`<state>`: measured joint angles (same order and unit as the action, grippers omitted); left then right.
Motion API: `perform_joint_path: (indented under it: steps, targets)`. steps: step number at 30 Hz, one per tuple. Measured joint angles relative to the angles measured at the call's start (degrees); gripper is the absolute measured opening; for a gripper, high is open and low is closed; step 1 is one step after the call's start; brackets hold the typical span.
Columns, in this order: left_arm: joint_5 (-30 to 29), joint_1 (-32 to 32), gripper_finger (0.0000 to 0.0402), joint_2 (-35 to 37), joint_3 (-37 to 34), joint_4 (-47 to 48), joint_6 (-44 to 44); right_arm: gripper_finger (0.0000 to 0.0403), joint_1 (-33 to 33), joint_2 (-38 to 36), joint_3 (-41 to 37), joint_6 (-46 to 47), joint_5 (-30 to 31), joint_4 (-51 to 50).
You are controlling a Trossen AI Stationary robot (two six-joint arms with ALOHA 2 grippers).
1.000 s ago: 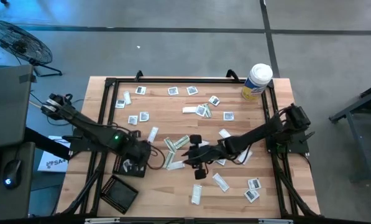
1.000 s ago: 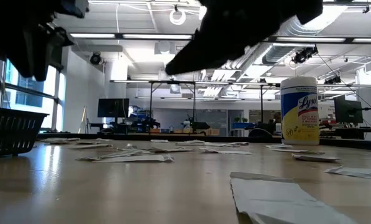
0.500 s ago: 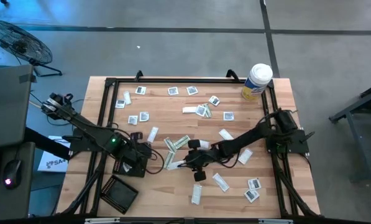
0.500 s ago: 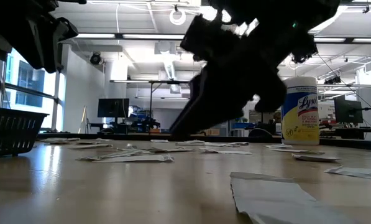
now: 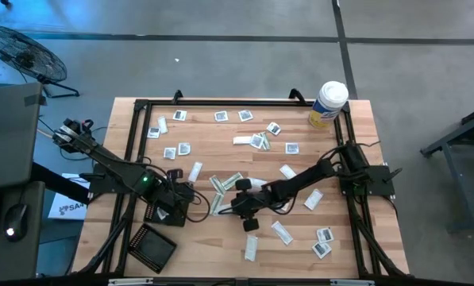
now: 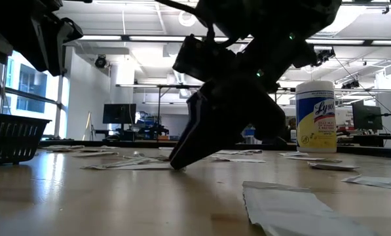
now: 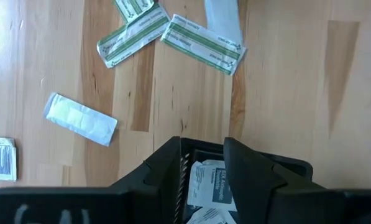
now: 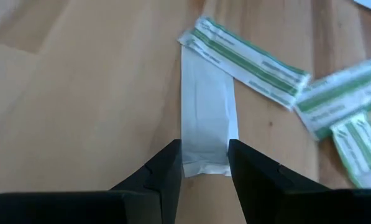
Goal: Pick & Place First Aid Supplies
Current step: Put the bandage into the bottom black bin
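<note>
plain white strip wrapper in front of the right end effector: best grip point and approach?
Grip the near short end of the white strip wrapper, pinching across its narrow width from straight above. It lies flat on the table, and the right end effector already straddles that end with fingers open. Its far end is overlapped by a green-striped wrapper, so avoid that end.

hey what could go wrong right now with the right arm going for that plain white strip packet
The right claw straddles the white strip wrapper, which lies flat on the table; its tips may scrape wood or slide off. A green-striped wrapper overlaps the strip's far end and could be dragged along. The left claw waits over a black tray close by.
</note>
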<state>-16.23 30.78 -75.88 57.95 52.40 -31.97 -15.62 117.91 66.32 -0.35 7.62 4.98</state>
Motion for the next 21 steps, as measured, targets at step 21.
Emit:
perform_joint_path:
  steps: [21]
  targets:
    - [-0.2,0.0,0.0119,0.0,0.0,-2.1,0.3,0.0126,-1.1,-0.4,19.7,8.0,3.8,-41.8]
